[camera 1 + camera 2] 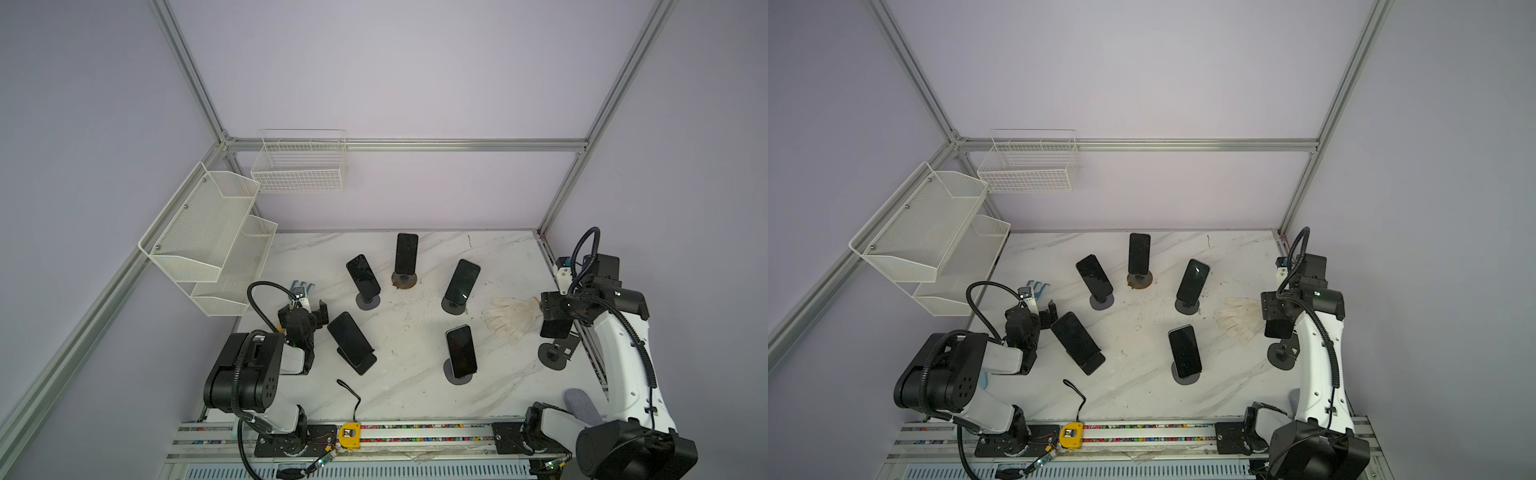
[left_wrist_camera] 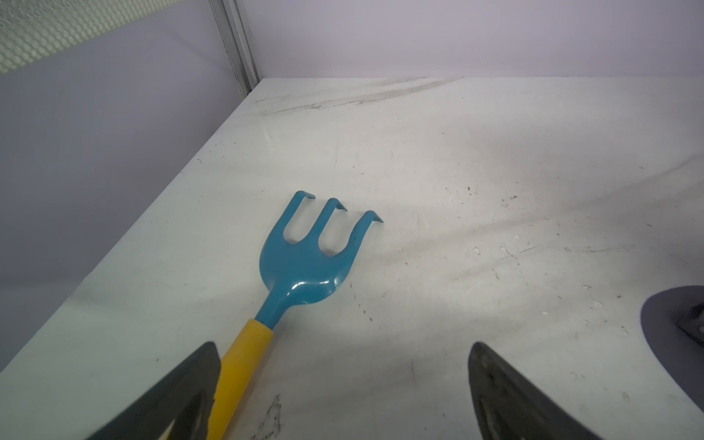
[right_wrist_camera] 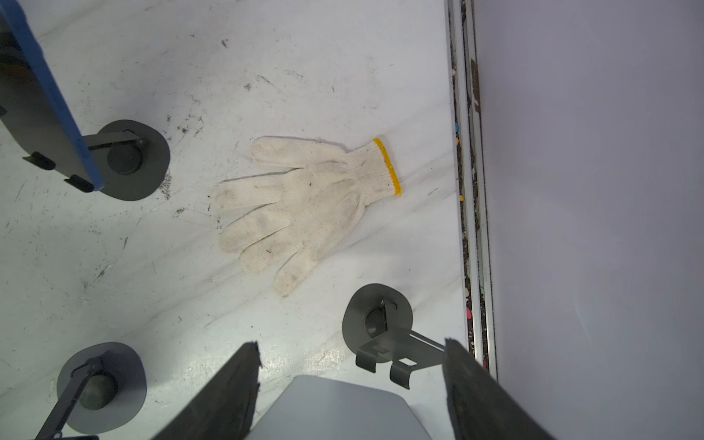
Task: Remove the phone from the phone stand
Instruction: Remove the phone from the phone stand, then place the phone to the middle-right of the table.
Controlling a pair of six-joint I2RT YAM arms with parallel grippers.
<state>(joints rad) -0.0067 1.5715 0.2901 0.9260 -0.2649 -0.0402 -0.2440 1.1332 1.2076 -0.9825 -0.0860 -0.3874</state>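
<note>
Phone (image 3: 335,407) is sitting clamped between the closed jaws of the right gripper (image 3: 350,354), hanging clear of its phone stand (image 3: 377,324), which is standing empty just below and ahead of the jaws. Removal is looking done, probably only the set-down remaining. Left gripper (image 2: 343,346) is idling with jaws spread wide, gripping nothing, rake (image 2: 304,259) lying just beside 1 jaw.
</note>
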